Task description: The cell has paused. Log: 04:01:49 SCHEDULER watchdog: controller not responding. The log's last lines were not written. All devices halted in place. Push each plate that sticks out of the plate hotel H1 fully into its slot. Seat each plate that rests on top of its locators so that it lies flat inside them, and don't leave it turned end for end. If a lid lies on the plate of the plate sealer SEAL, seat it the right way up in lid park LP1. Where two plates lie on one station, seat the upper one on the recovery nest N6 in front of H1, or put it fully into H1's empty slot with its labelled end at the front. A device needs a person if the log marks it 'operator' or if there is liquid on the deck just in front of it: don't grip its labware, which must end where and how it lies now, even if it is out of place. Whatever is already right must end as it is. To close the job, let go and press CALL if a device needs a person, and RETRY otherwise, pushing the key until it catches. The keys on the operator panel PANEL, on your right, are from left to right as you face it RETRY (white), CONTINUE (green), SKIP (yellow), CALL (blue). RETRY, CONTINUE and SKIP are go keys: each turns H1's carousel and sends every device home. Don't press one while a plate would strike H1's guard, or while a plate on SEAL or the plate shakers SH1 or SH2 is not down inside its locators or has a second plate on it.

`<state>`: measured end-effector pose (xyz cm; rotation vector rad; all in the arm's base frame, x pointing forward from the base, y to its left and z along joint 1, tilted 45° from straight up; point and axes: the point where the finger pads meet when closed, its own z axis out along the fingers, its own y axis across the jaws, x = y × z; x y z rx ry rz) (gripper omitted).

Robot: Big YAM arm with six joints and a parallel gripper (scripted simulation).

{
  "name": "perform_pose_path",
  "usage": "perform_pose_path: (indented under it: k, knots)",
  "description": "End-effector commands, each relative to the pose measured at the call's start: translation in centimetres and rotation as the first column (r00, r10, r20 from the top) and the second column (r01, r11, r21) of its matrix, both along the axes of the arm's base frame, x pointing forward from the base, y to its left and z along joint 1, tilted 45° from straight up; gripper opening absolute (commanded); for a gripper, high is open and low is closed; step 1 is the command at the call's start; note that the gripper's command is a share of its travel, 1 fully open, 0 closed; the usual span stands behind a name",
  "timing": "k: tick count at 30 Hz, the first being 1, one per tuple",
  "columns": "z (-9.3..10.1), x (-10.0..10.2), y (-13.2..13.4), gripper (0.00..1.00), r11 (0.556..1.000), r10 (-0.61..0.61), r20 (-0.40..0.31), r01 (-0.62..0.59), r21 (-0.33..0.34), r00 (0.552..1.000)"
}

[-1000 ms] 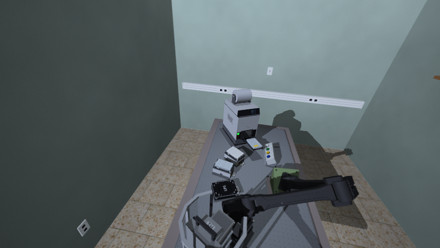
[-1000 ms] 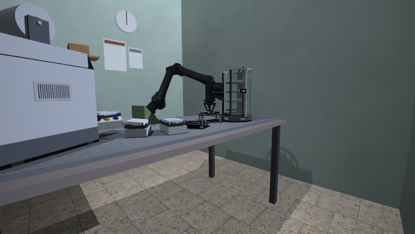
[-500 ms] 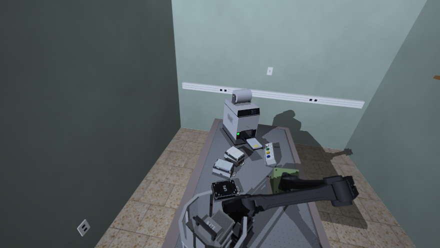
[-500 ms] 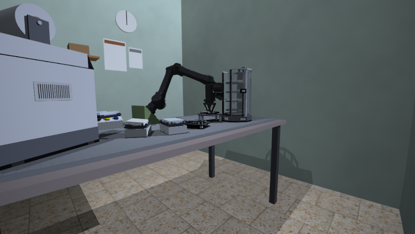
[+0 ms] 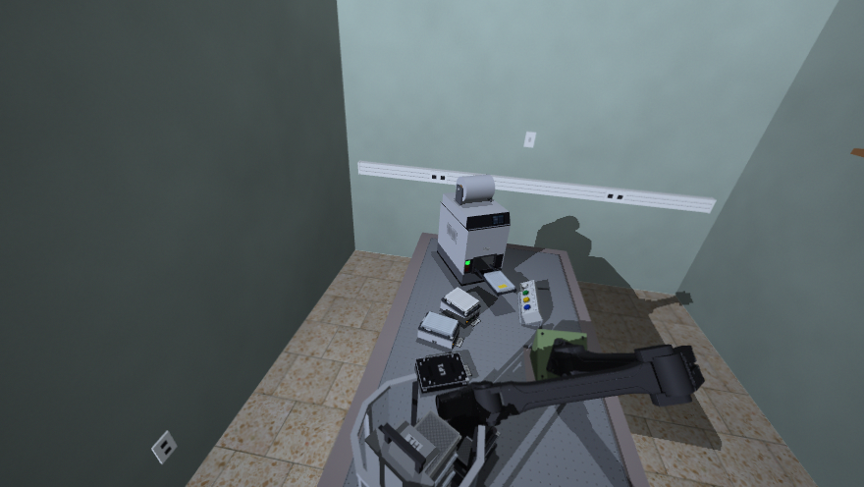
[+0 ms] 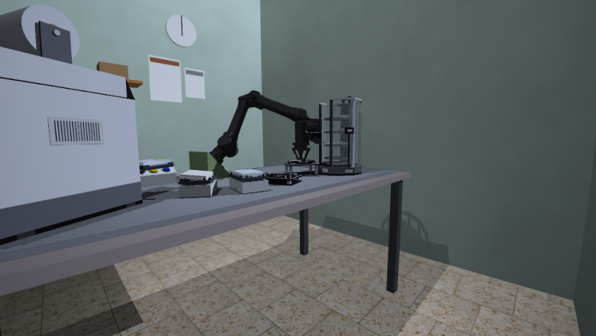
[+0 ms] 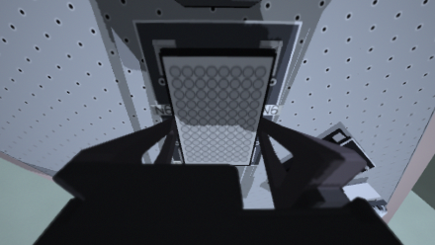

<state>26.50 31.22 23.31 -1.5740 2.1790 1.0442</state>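
Note:
My gripper (image 7: 217, 122) (image 6: 301, 158) is low over nest N6 (image 7: 148, 37) (image 6: 298, 164), its fingers against both long sides of a many-welled plate (image 7: 213, 84). The plate looks lined up with the nest; whether it rests fully down I cannot tell. Hotel H1 (image 6: 340, 171) stands just beside it, its slots seen only through the guard. Sealer SEAL (image 5: 487, 247) (image 6: 24, 141) has a plate with a yellow mark (image 5: 499, 282) out front. The two shakers carry pale plates (image 5: 461, 300) (image 5: 440, 324) (image 6: 196, 175) (image 6: 246, 173). Lid park LP1 (image 5: 441, 370) (image 6: 285, 179) holds no lid.
Panel PANEL (image 5: 530, 315) (image 6: 160, 179) shows its coloured keys, right of SEAL's plate. A green block (image 5: 543, 346) (image 6: 199, 162) stands at the arm's base. H1's guard (image 5: 360, 423) rises close beside the wrist. The stations line the table's far side from the arm's base.

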Motion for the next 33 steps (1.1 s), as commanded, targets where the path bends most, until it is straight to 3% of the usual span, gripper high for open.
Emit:
perform_pose_path:
  k: [1, 22, 23, 33]
  knots:
    - [-1.03, -0.55, 0.77, 0.80, 1.000, 0.011, -0.019, -0.011, -0.013, 1.000]
    - [-1.03, -0.56, 0.77, 0.80, 1.000, 0.011, -0.019, -0.011, -0.013, 1.000]
    - [-1.03, -0.56, 0.77, 1.00, 1.000, 0.011, -0.019, -0.011, -0.013, 1.000]
    - [-1.06, -0.70, 0.69, 1.00, 1.000, 0.011, -0.026, -0.011, -0.016, 1.000]
